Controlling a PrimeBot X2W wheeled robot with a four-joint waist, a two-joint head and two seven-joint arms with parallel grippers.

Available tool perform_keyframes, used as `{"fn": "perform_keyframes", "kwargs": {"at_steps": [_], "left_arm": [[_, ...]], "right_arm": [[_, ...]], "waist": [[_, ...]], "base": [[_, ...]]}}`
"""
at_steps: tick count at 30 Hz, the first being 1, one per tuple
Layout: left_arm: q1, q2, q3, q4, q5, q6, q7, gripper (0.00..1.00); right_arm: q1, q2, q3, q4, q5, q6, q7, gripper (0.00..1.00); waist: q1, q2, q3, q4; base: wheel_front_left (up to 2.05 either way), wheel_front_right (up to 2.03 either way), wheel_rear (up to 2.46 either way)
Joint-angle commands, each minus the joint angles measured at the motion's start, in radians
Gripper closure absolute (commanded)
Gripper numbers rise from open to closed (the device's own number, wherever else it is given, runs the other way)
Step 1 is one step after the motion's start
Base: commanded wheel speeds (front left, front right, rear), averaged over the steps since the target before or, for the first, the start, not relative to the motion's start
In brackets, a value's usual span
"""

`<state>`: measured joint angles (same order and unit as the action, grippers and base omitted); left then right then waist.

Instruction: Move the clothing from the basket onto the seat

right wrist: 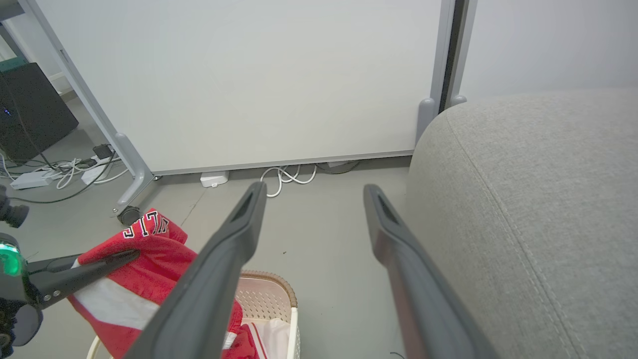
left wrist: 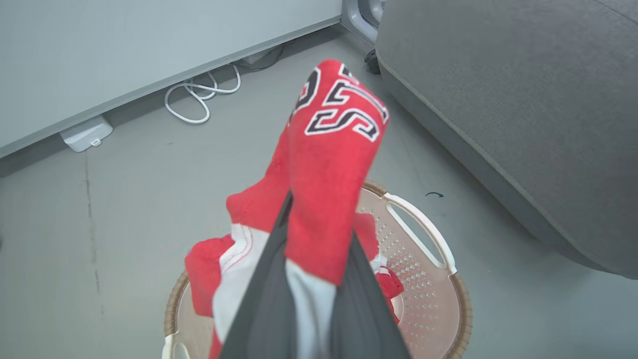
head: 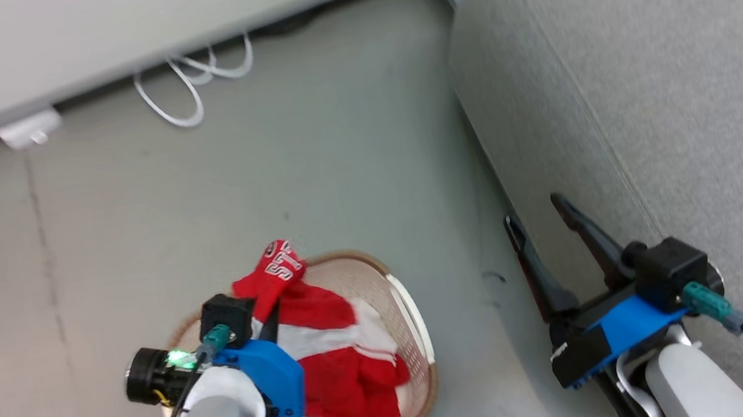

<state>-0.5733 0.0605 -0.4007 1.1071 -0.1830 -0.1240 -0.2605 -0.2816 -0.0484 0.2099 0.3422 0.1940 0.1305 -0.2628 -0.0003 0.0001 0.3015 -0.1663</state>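
while right end effector point(head: 532, 211) spread, left end effector point(head: 272, 318) pinches clothing point(left wrist: 329, 164) above basket point(head: 412, 308)

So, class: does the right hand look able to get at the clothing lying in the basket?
Probably yes: the right hand is open, with bare floor between it and the basket. The left hand, shut on the lettered garment above the clothing, could crowd it.
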Motion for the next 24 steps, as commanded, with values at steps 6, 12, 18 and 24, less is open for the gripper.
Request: {"fn": "perform_keyframes", "kwargs": {"at_steps": [6, 12, 18, 24], "left_arm": [[0.044, -0.008, -0.071, -0.118, -0.033, -0.008, -0.006, 1.00], [0.035, -0.009, -0.172, -0.244, -0.130, -0.007, 0.013, 1.00], [-0.015, -0.010, -0.225, -0.334, -0.214, -0.007, 0.045, 1.00], [-0.074, -0.010, -0.253, -0.381, -0.259, -0.007, 0.073, 1.00]], "right_arm": [[0.062, -0.004, 0.003, 0.017, -0.007, 0.000, 0.010, 0.00], [0.103, -0.003, 0.007, 0.006, -0.006, 0.000, 0.032, 0.00], [0.122, -0.004, 0.026, -0.004, 0.002, 0.000, 0.049, 0.00], [0.127, -0.003, 0.053, -0.017, 0.008, 0.000, 0.063, 0.00]], "waist": [[0.0003, -0.0001, -0.177, 0.082], [0.0003, -0.0001, -0.226, 0.109], [0.0003, -0.0001, -0.252, 0.122], [0.0003, -0.0001, -0.262, 0.130]], "base": [[0.00, 0.00, 0.00], [0.00, 0.00, 0.00], [0.00, 0.00, 0.00], [0.00, 0.00, 0.00]]}}
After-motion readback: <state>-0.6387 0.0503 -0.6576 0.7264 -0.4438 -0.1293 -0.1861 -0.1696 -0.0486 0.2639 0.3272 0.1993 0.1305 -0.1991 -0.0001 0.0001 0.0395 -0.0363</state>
